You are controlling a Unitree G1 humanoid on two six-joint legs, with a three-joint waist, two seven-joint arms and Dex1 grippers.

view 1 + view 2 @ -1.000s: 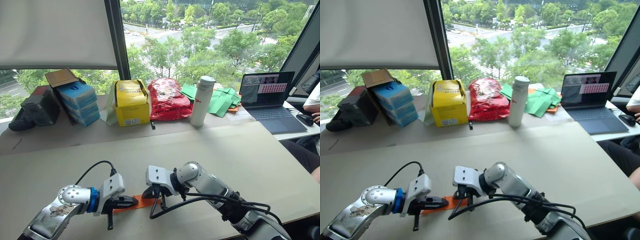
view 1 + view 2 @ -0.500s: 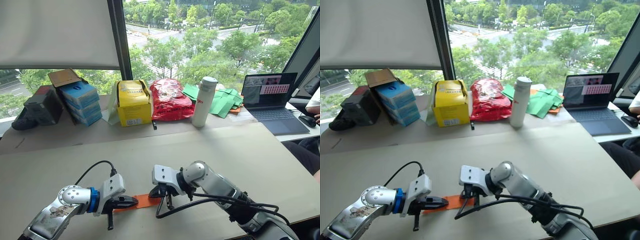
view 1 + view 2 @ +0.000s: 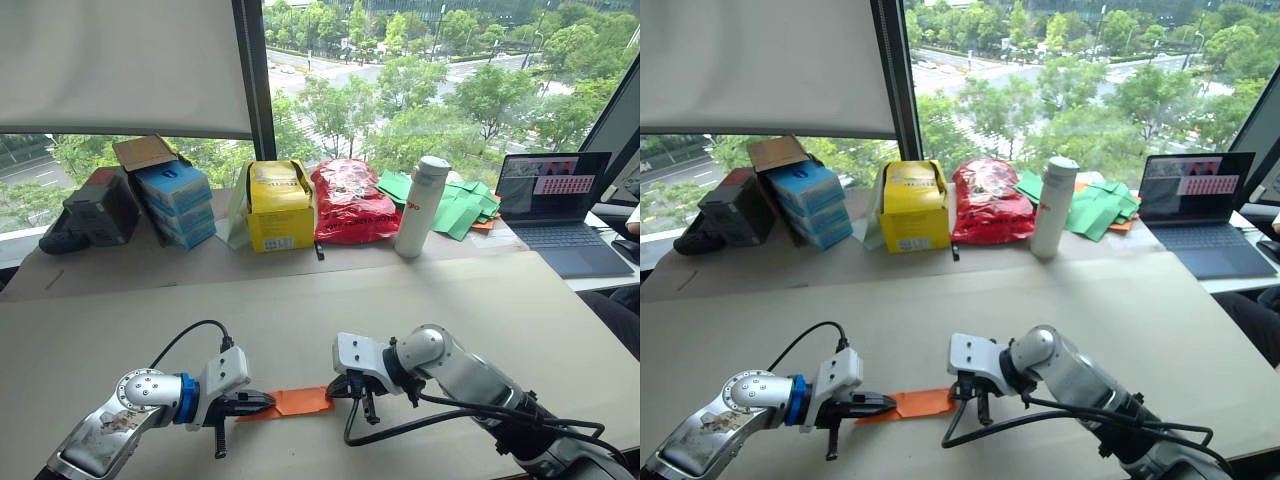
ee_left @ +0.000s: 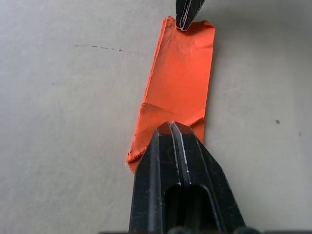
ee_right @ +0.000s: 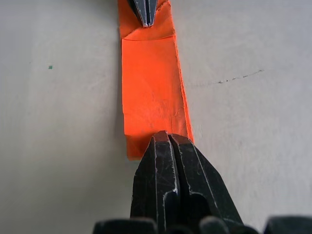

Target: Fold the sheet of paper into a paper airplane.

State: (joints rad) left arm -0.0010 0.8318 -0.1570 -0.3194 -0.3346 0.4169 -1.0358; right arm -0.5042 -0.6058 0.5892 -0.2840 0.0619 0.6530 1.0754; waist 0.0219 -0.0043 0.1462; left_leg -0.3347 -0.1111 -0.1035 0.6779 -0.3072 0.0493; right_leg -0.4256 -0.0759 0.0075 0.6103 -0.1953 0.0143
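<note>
Lying flat on the beige table [image 3: 300,300], the sheet of paper [image 3: 297,402] was folded into a narrow bright orange strip with some creases across it and slightly rough edges. Its long axis ran from the robot's left to its right, near the front edge of the table, between both grippers. The left gripper [image 3: 266,402] had its two black fingers pressed together, with the tips resting on the left end of the strip. The right gripper [image 3: 334,390] was also closed, and its tips touched the right end. Neither end looked pointed.
</note>
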